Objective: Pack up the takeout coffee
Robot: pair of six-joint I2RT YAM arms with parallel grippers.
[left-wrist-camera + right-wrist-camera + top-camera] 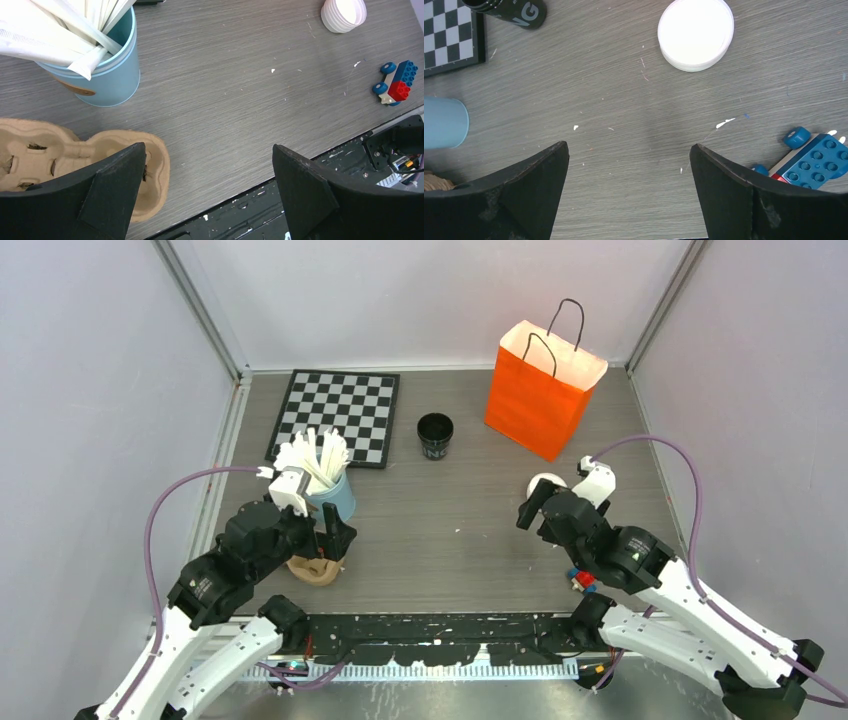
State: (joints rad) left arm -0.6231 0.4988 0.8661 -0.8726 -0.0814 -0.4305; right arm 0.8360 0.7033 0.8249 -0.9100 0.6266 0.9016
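In the top view we see the small black paper cup with pale print (pixel 435 436) standing upright and uncapped toward 12 o'clock from the centre of the grey wood-grain table (pixel 460 540). The black-and-white checkered board (pixel 335 418) lies just beside it at 9 o'clock, and the orange paper bag with black cord handles (pixel 540 400) stands apart at its 3 o'clock.

A stack of round white plastic lids (pixel 695 34) lies at 1 o'clock of our right hand (pixel 629 146). That hand is released, its fingers spread wide over bare table, grasping nothing. A toy car of blue and red bricks (pixel 814 160) sits at its 4 o'clock.

Our left hand (pixel 207 146) is likewise released and empty. The tan moulded-pulp cup carrier (pixel 50 155) is at its 6 o'clock, and the light-blue cup stuffed with white sticks (pixel 107 75) at 11 o'clock.
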